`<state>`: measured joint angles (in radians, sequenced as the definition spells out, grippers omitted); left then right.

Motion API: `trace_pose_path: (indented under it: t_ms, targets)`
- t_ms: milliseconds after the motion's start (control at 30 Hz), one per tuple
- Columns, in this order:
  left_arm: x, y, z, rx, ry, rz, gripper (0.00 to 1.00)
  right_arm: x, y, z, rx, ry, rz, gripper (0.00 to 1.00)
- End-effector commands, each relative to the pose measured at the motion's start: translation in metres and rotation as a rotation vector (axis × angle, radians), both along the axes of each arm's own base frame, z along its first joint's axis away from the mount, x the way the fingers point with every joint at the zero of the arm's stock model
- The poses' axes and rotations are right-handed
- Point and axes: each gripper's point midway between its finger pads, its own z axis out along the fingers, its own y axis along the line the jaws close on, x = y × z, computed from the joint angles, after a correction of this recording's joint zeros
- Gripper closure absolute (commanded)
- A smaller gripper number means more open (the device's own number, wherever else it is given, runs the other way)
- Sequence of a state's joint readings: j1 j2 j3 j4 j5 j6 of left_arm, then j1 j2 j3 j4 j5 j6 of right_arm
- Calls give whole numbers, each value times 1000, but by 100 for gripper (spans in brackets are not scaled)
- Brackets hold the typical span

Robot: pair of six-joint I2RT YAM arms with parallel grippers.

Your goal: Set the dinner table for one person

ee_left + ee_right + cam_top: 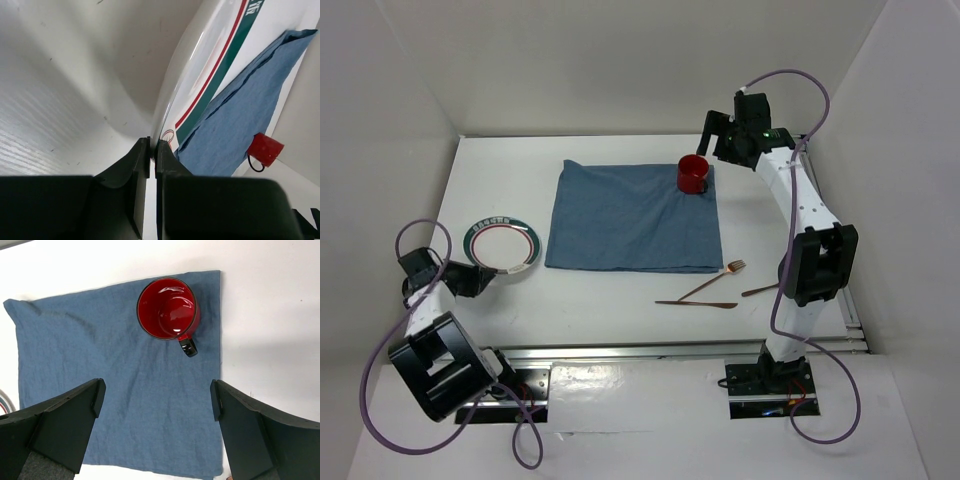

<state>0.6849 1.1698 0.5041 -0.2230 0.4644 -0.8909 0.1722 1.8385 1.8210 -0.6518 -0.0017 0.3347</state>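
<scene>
1. Ref. landmark: blue cloth placemat (pixel 635 215). It lies flat, and all positions below are given rel. to it.
2. Dinner table (pixel 500 180): the white top lies under the placemat and extends past it on every side. You'll see an aluminium rail along the edge nearest the arm bases.
3. Mug (pixel 693 174): red, upright, mouth up. It sits on the placemat's far R corner, inside the cloth edge. Its black handle points toward the near side of the mat.
4. Plate (pixel 503 220): white w/ green-and-red rim band. It's held just above the table off the placemat's L edge, close but not touching the cloth.
5. L gripper (pixel 153 147): it's at the plate's rim on the side away from the placemat. Jaws are narrow, and your wrist view shows the plate's thin edge pinched in the slit between them.
6. R gripper (pixel 157 395): above the placemat's far R corner, looking down on the mug. Jaws stand wide apart w/ nothing between them, and there's no contact w/ mug or cloth.
7. Cutlery, copper-coloured, lies on the table off the placemat's near R corner:
   - Fork (pixel 715 280): angled, tines nearest the mat.
   - Knife (pixel 695 303): lies across the fork's handle end, further from the mat.
   - Third utensil (pixel 760 290): partly hidden by the R arm (pixel 815 260), so type can't be told.
</scene>
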Motion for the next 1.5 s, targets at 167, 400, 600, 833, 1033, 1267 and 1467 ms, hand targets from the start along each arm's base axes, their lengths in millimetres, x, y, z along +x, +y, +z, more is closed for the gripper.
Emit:
trace_pose_path:
  t_ms: [167, 400, 600, 833, 1033, 1267, 1467]
  targets:
    - [38, 15, 84, 196, -205, -147, 100, -11, -4, 39, -3, -90, -7, 0]
    - [77, -44, 150, 251, -361, -398, 100, -31, -11, 37, -6, -90, -27, 0]
    - [119, -149, 155, 168, -397, -720, 100, -67, -19, 8, -4, -23, -34, 0]
    - [160, -242, 115, 75, -325, -890, 100, -107, -66, -39, -22, 157, -251, 0]
    - [186, -278, 75, 27, -247, -946, 100, -160, -64, -67, 36, 242, -258, 4]
    - [195, -292, 51, 33, -176, -980, 100, -219, -43, -109, 132, 329, -246, 23]
    - [186, -287, 23, 94, -63, -999, 92, -244, -19, -142, 141, 418, -233, 26]
